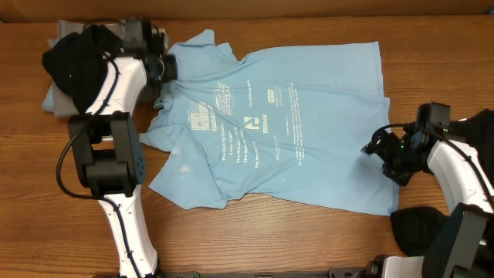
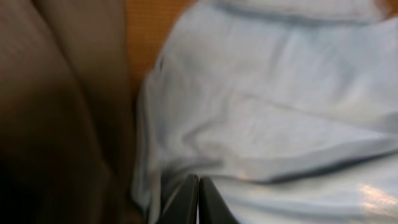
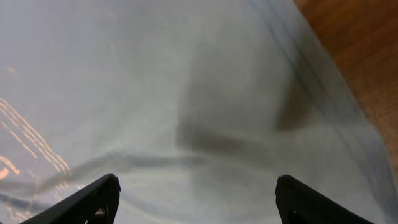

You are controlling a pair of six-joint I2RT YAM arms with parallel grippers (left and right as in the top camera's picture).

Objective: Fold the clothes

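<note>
Wooden table [image 1: 309, 239] held a blue shirt [image 1: 285, 131] spread flat at centre, left claw [image 1: 164, 69] pinched together above one edge, right claw [image 1: 378, 148] apart over the opposite edge; folding seemed barely begun, next needing the right to grip cloth.

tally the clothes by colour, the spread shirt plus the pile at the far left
sky-blue T-shirt: 1
black garment: 1
grey garment: 1
pale blue garment: 1
total: 4
The dark shapes near the right arm are too unclear to count.
</note>
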